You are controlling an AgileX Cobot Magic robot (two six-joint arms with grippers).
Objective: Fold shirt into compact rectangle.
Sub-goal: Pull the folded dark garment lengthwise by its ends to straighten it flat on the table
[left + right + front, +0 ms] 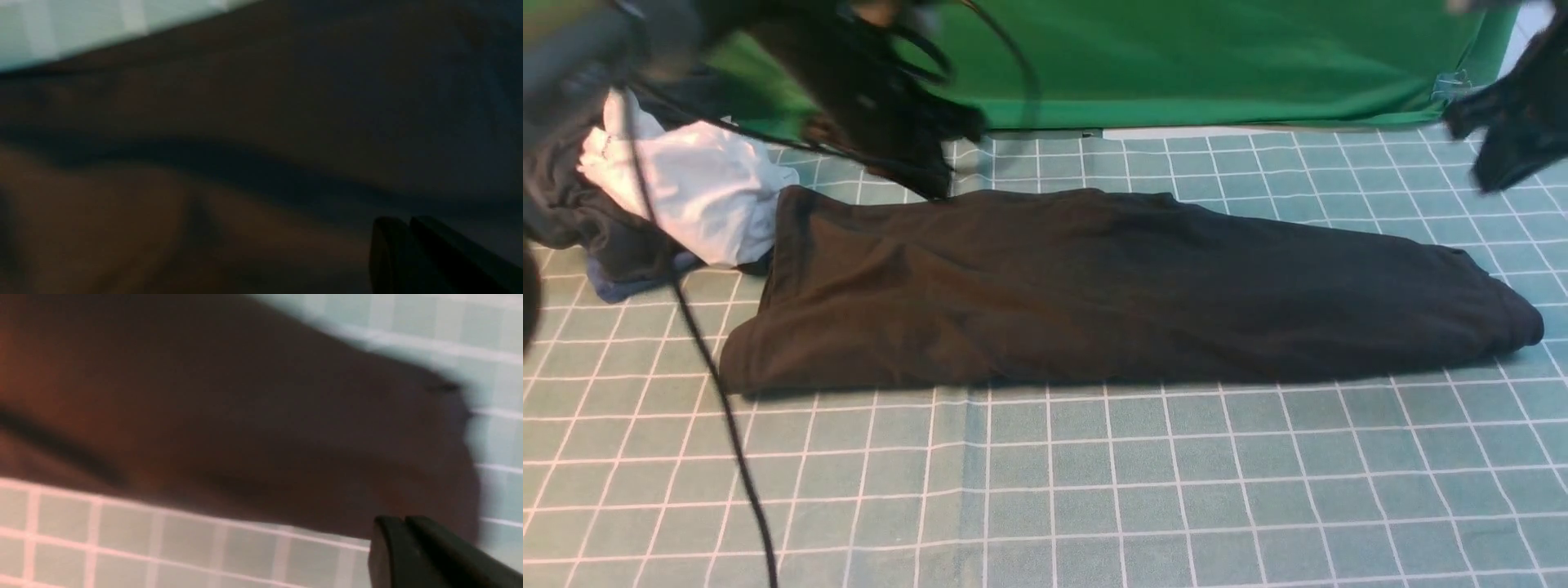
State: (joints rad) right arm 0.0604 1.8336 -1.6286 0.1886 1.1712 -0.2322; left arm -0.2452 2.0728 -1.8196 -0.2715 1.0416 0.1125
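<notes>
Front camera facing forward across table (1094, 490), wrist cameras close above shared shirt (1094, 286)

A teal tablecloth (1094, 490) ruled in white squares covered the work surface. 1 black-brown shirt (1094, 286), folded into a long band, lay flat across the middle of the frame. At the upper left, a white garment (703, 196) rested on a heap of dark clothes (572, 212), just beside the shirt's left end. A green backdrop (1217, 65) met the far edge.
</notes>
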